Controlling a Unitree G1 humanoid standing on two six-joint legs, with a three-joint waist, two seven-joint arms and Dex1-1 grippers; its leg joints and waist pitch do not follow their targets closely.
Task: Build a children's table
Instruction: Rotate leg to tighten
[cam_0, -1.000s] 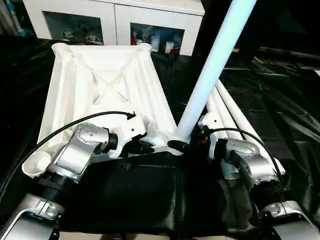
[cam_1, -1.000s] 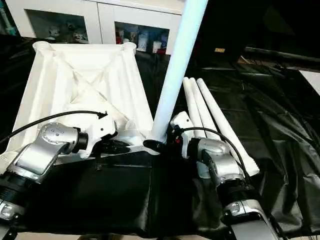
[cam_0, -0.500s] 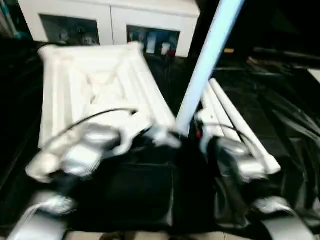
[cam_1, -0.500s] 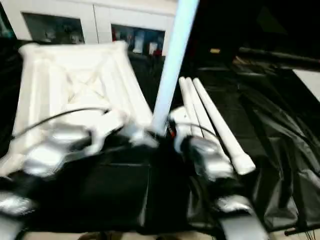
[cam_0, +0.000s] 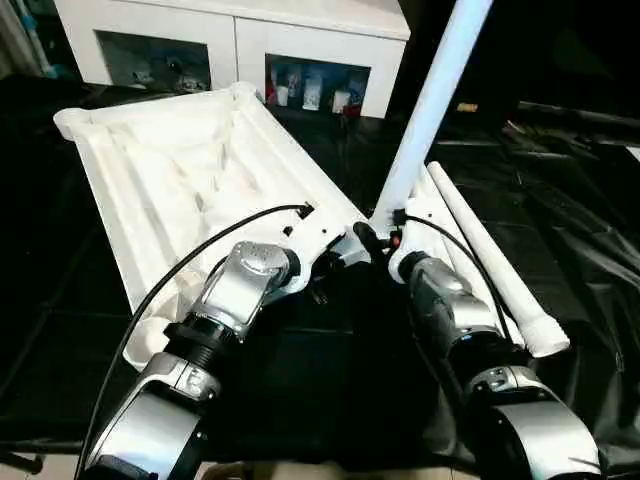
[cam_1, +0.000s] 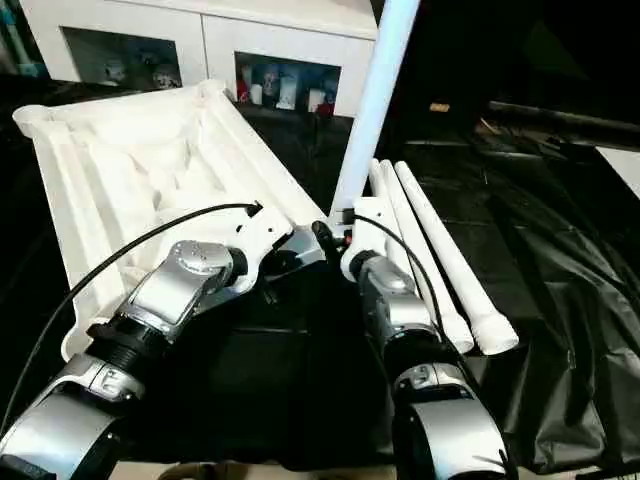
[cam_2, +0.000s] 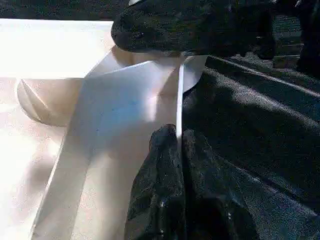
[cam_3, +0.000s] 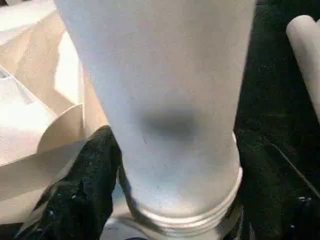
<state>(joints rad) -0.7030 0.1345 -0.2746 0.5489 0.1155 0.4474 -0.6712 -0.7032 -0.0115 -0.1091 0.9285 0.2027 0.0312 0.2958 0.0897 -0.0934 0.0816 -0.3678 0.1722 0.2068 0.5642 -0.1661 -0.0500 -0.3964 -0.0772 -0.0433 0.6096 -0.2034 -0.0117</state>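
Observation:
The children's table top (cam_0: 170, 170) lies upside down on the black cloth, ribbed underside up. One white leg (cam_0: 425, 110) stands upright in its near right corner socket, leaning slightly right. My right gripper (cam_0: 375, 240) is shut on this leg's base; in the right wrist view the leg (cam_3: 165, 75) stands between the fingers (cam_3: 85, 190), just above its threaded collar. My left gripper (cam_0: 335, 262) is beside that corner. The left wrist view has it (cam_2: 179, 145) shut on the top's thin white rim (cam_2: 180, 95).
Three loose white legs (cam_0: 490, 270) lie side by side on the black cloth (cam_0: 580, 230) to the right of my right arm. A white cabinet (cam_0: 240, 40) with glass doors stands behind the table. A black cable runs along each forearm.
The table top has turned, its far end swinging left. Its near right corner, with the upright leg and both grippers, has moved further from me. Both grips look unchanged.

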